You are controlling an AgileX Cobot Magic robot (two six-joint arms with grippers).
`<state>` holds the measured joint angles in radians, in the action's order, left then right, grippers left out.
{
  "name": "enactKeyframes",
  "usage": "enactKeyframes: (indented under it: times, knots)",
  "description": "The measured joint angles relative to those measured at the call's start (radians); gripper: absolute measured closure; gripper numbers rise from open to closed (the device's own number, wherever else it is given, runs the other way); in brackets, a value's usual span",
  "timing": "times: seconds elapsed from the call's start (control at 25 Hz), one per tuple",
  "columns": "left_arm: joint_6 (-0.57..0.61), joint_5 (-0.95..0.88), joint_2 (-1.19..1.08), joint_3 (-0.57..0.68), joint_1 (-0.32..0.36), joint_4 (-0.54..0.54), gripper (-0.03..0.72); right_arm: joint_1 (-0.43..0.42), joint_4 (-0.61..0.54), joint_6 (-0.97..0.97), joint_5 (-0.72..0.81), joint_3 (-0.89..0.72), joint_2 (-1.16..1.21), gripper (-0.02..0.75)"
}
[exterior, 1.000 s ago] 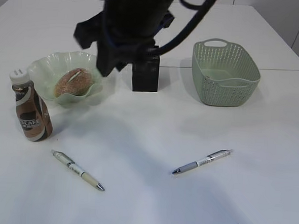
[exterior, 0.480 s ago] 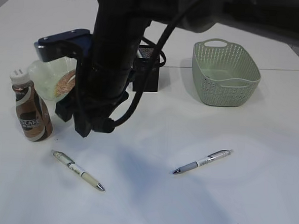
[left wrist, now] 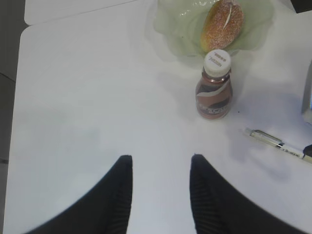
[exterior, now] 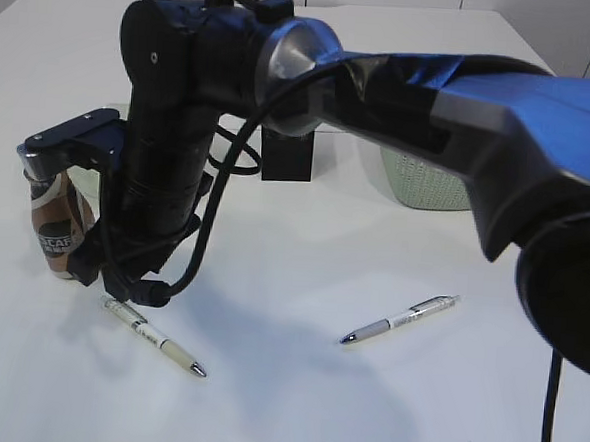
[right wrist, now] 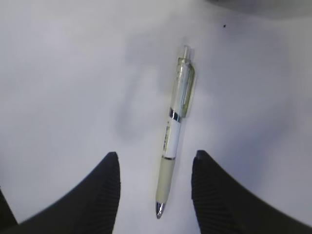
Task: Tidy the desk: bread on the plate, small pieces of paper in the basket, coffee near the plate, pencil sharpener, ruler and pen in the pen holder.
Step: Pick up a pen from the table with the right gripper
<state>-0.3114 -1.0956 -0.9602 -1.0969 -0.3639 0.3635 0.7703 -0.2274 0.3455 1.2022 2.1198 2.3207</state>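
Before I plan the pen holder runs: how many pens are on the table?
2. A white pen lies front left, near the coffee bottle, under the right gripper. A grey pen lies right of centre. The arm hides part of the table, so others may be unseen.

Two pens: a white pen point(exterior: 154, 337) and a grey pen point(exterior: 399, 319). One coffee bottle point(left wrist: 214, 85), one bread point(left wrist: 222, 23), one plate point(left wrist: 175, 24), apparently one basket point(exterior: 418, 178).

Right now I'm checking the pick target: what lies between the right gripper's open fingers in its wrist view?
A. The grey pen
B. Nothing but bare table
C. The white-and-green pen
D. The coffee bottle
C: the right wrist view shows the white-and-green pen lying flat on the table between the right gripper's open fingers, not yet gripped.
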Motion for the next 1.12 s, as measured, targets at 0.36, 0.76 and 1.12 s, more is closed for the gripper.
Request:
enactKeyframes:
  times: [0.36,0.76,1.12]
  knots:
    - [-0.002,-0.005,0.0,0.0,0.0,0.003,0.413,0.0,-0.002,0.0,-0.037,0.062,0.087,0.349]
    - [-0.002,-0.008,0.0,0.0,0.0,0.008,0.413,0.0,-0.012,0.003,-0.084,0.066,0.16,0.349]
    - [-0.002,-0.008,0.0,0.0,0.0,0.009,0.413,0.01,-0.026,0.004,-0.096,0.069,0.178,0.349]
